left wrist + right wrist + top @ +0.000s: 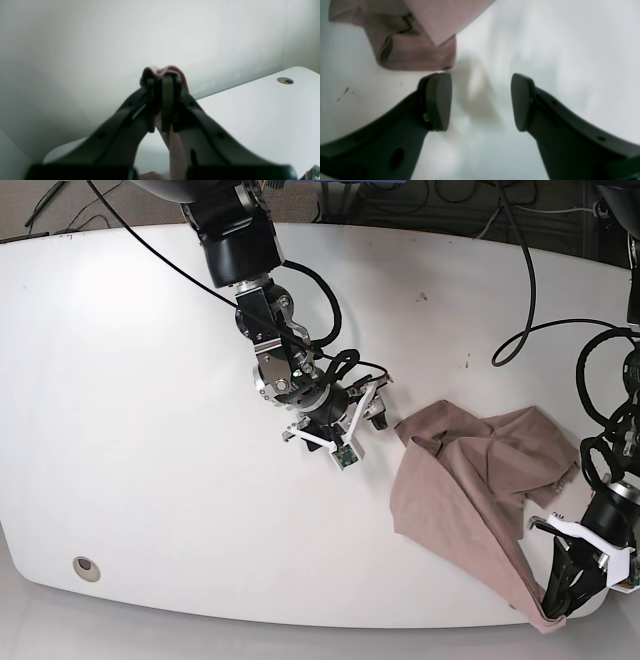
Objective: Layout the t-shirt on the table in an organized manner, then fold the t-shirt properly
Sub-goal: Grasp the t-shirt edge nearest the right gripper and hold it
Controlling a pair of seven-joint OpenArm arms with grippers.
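Note:
The mauve-brown t-shirt (470, 490) lies crumpled on the right part of the white table (150, 430), one edge drawn toward the front right corner. There my left gripper (556, 600) is shut on a corner of it. In the left wrist view, fabric (175, 69) bulges past the shut left gripper (163, 82). My right gripper (375, 412) stands open just left of the shirt's near corner, nothing between its fingers. In the right wrist view, the right gripper (481, 101) hovers over bare table, just below a folded hem of the t-shirt (420, 40).
A round grommet hole (86, 568) sits near the table's front left edge; the same grommet hole (285, 80) shows in the left wrist view. Black cables (520, 270) run across the back right. The left gripper is at the table's front right edge.

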